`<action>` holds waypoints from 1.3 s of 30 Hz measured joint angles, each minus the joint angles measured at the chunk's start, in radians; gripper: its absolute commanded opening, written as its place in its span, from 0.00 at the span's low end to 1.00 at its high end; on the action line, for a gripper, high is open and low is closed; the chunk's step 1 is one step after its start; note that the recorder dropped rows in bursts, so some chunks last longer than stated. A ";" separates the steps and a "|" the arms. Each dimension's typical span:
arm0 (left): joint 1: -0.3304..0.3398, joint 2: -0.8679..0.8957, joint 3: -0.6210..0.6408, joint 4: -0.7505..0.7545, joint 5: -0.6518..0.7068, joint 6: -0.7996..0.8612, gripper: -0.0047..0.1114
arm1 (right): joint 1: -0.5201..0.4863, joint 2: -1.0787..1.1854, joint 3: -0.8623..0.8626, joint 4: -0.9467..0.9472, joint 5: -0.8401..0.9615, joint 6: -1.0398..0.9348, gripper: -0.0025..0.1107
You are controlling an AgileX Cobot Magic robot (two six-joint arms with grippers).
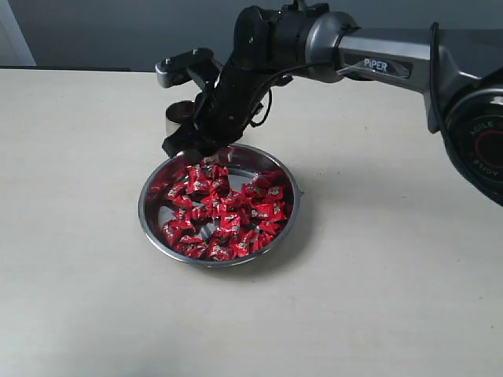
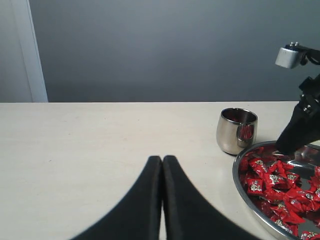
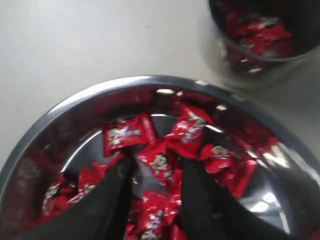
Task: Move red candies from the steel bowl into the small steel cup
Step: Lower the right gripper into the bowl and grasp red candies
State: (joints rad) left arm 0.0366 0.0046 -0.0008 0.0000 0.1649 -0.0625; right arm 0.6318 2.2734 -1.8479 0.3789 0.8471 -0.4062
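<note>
The left tool [image 2: 162,160], fingers pressed together on nothing, hangs over the bench [image 1: 94,298], apart from the steel bowl [image 1: 251,161]. Red candies [image 1: 224,212] fill the bowl. At its far side the right tool [image 3: 156,170] is still above them, jaws apart. Just beyond the bowl stands the small steel cup [image 2: 236,131], with red wrappers inside.

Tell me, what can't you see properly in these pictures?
- Exterior view: the small steel cup is mostly hidden behind the right gripper.
- Left wrist view: the steel bowl is cut off by the edge.
- Right wrist view: blur makes the red candies uncountable.
</note>
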 measured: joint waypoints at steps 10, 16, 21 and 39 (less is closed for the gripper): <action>0.000 0.000 0.000 0.000 0.000 0.000 0.04 | 0.000 0.042 0.000 0.165 0.035 -0.195 0.44; 0.000 0.000 0.000 0.000 0.000 0.000 0.04 | 0.000 0.048 0.000 0.085 -0.034 -0.147 0.44; 0.000 0.000 0.000 0.000 0.000 0.000 0.04 | 0.000 0.073 0.000 0.067 -0.036 -0.137 0.44; 0.000 0.000 0.000 0.000 0.002 0.000 0.04 | 0.000 0.130 0.000 0.067 -0.043 -0.132 0.05</action>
State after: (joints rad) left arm 0.0366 0.0046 -0.0008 0.0000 0.1670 -0.0625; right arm 0.6318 2.4032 -1.8479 0.4462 0.8038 -0.5379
